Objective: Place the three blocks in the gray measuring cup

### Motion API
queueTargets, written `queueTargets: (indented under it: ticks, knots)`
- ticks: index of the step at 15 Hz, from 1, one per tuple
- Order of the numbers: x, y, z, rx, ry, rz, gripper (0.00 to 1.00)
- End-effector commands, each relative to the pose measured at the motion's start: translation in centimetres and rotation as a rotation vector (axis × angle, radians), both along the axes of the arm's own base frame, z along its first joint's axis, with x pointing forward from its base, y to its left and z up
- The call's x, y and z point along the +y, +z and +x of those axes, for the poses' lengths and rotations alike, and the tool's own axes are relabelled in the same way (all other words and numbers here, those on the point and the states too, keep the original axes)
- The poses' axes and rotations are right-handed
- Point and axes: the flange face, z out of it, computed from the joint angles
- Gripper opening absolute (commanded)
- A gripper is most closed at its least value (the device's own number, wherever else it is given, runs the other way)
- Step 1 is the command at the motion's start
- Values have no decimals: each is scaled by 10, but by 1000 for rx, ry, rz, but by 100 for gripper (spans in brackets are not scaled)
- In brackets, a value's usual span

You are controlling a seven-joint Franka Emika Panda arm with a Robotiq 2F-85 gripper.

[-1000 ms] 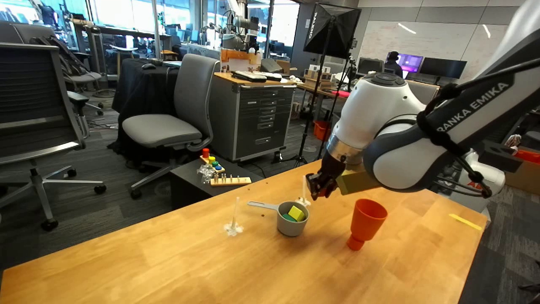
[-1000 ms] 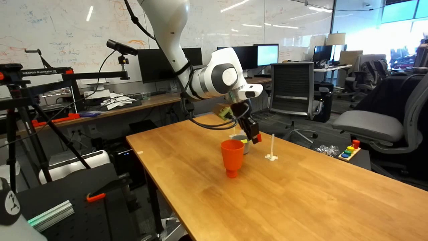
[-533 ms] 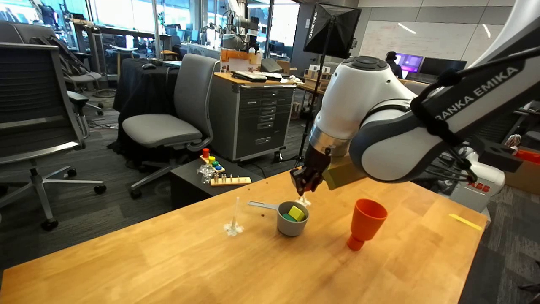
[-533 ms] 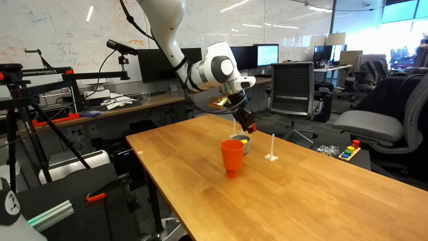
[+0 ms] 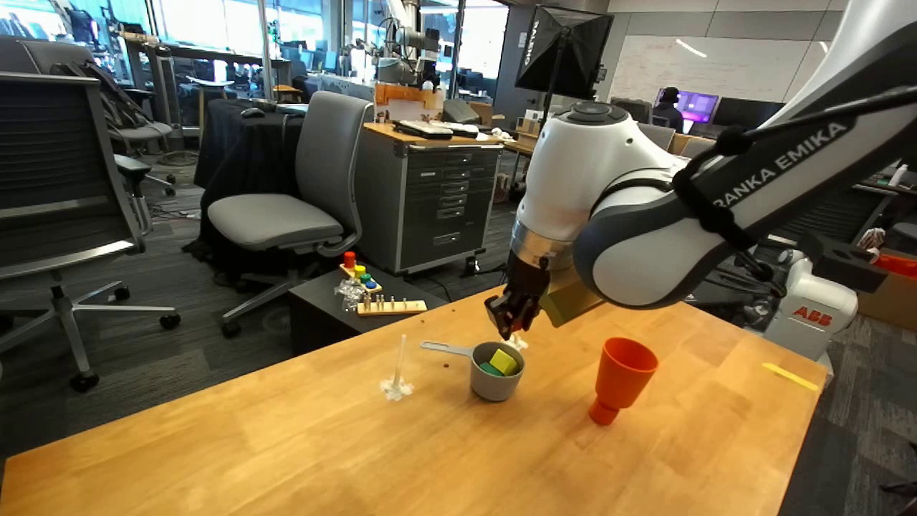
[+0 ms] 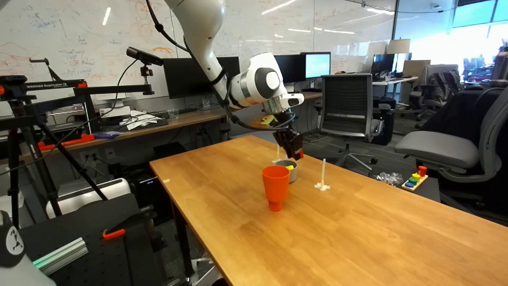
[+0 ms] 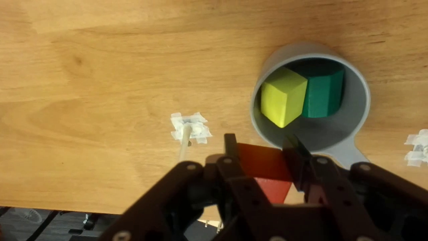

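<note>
1. Over the last second the arm point(image 5: 637, 251) has swung the jaws across toward the gray measuring cup point(image 5: 493, 387), and in the latter half they have dipped slightly.
2. The jaws are clamped on the red block point(image 7: 267, 164), one finger to each side, and it hangs above the table point(image 5: 322, 444), near the cup.
3. For the task, this swing looks like the last delivery: two blocks are in, and only the red one remains to be put down.
4. In the wrist view the red block shows just outside the cup's rim, beside the root of the handle point(image 7: 347, 154), so a short shift over the mouth is probably needed before release.
5. The gray measuring cup stands upright and has not moved. Inside it lie the yellow block point(image 7: 283, 97), seemingly tilted near the wall, and the green block point(image 7: 322, 95) next to it; whether one leans on the other I cannot tell.
6. Bare cup floor shows toward the handle, so the red block may well fit there, though it could catch on the yellow one.
7. The red cup point(image 5: 622, 380) stands mouth up, apart from the gray one and unmoved; its inside bottom is hidden.
</note>
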Motion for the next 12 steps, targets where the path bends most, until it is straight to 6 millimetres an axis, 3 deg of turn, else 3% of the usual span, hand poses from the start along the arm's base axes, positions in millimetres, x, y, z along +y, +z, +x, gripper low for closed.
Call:
queueTargets:
  ticks: [1,4,5,6,10,12]
  knots:
    - [17,-10,10,31,42,-31,14]
    - [31,-19,10,55,59,-43,14]
    - [35,-20,10,62,60,-45,64]
    - [39,-22,10,65,68,-52,64]
    - [52,-21,9,59,99,-79,94]
    - [59,-17,5,54,126,-102,100]
